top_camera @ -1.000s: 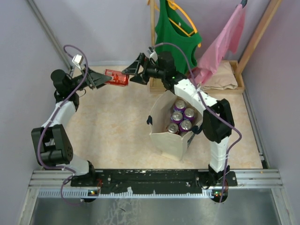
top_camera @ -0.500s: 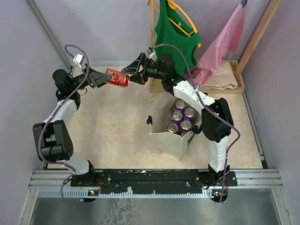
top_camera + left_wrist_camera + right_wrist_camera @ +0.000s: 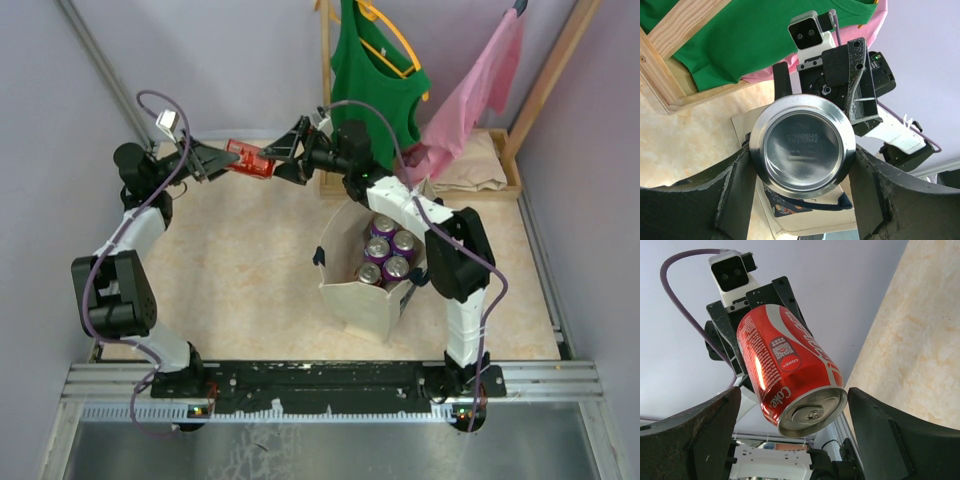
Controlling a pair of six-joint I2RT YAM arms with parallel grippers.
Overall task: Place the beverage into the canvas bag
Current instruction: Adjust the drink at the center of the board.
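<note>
Green tank top (image 3: pixel 372 70) hangs at the far side on the wooden rack (image 3: pixel 325 55). Pink garment (image 3: pixel 478 88) drapes just right of it.

Left pincer (image 3: pixel 222 164) clamped (on can (image 3: pixel 247 159)), right pincer (image 3: pixel 277 162) open, facing

The tabletop (image 3: pixel 250 270) is a flat, cream-beige surface with a marbled pattern. A black mounting rail (image 3: pixel 330 378) runs along its near edge. A boxy cream-beige canvas bag (image 3: pixel 355 295) with dark navy strap handles stands upright on it, right of centre, mouth open upward. A low wooden frame (image 3: pixel 513 160) rests in the far right corner, with a folded beige cloth (image 3: pixel 475 165) inside.
</note>
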